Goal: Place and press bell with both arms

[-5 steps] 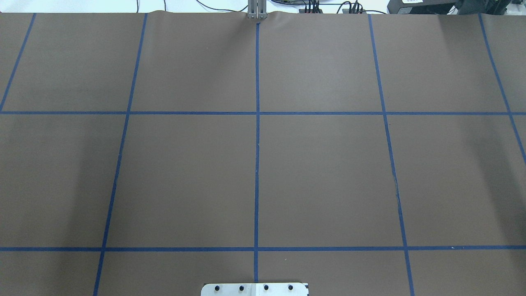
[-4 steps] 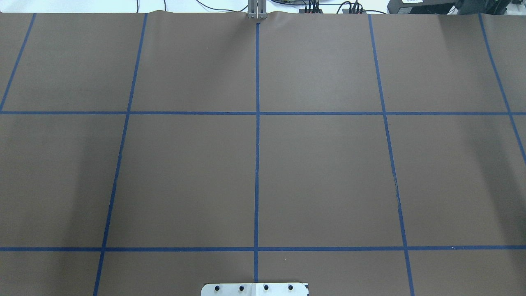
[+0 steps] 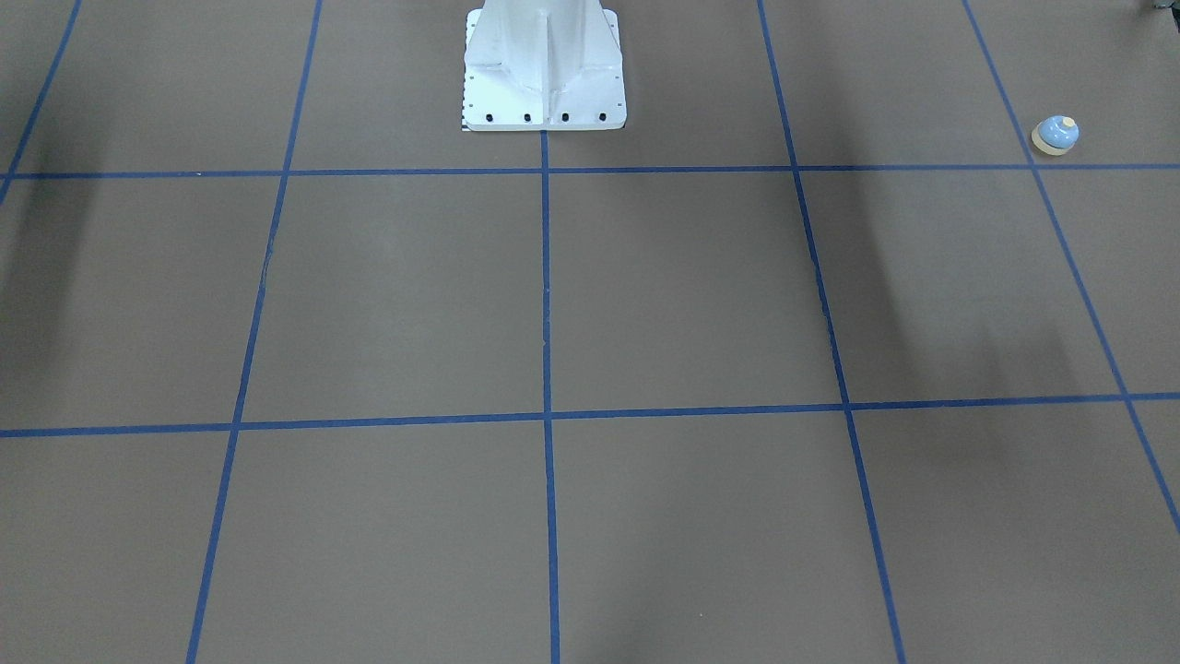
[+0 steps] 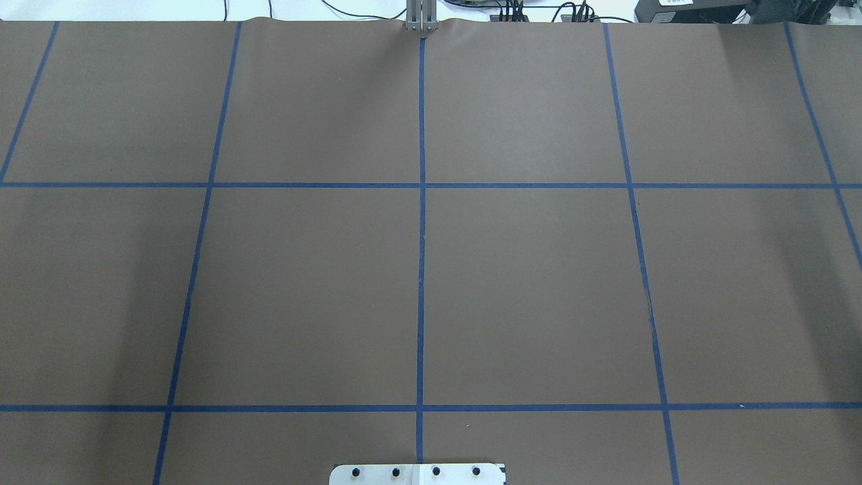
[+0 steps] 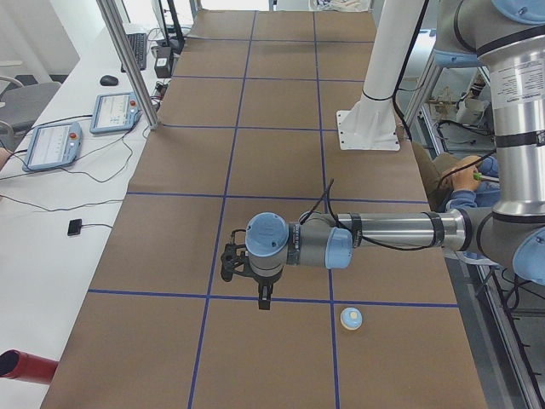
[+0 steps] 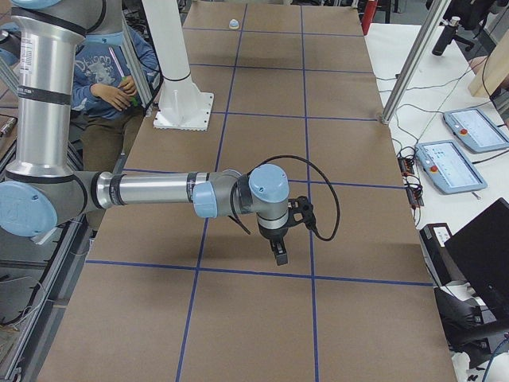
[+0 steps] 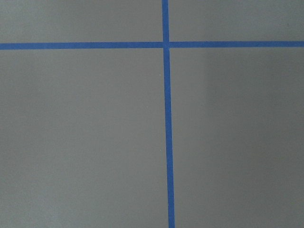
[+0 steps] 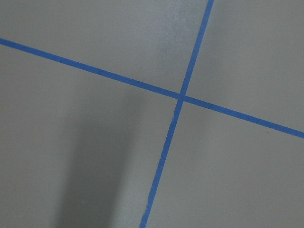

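Observation:
The bell (image 3: 1055,136), light blue with a cream base and button, stands upright on the brown table near a blue tape line. It also shows in the exterior left view (image 5: 352,319) and far off in the exterior right view (image 6: 233,24). My left gripper (image 5: 265,302) points down above the table, apart from the bell, a short way towards the table's middle. My right gripper (image 6: 280,256) points down above the table's other end, far from the bell. Both grippers show only in the side views, so I cannot tell whether they are open or shut. Both wrist views show only bare table and tape.
The white pedestal (image 3: 544,74) is bolted at the robot's edge of the table. Aluminium posts (image 5: 128,60) stand at the far edge, with teach pendants (image 5: 55,145) on the white bench beyond. A seated person (image 6: 111,72) is behind the robot.

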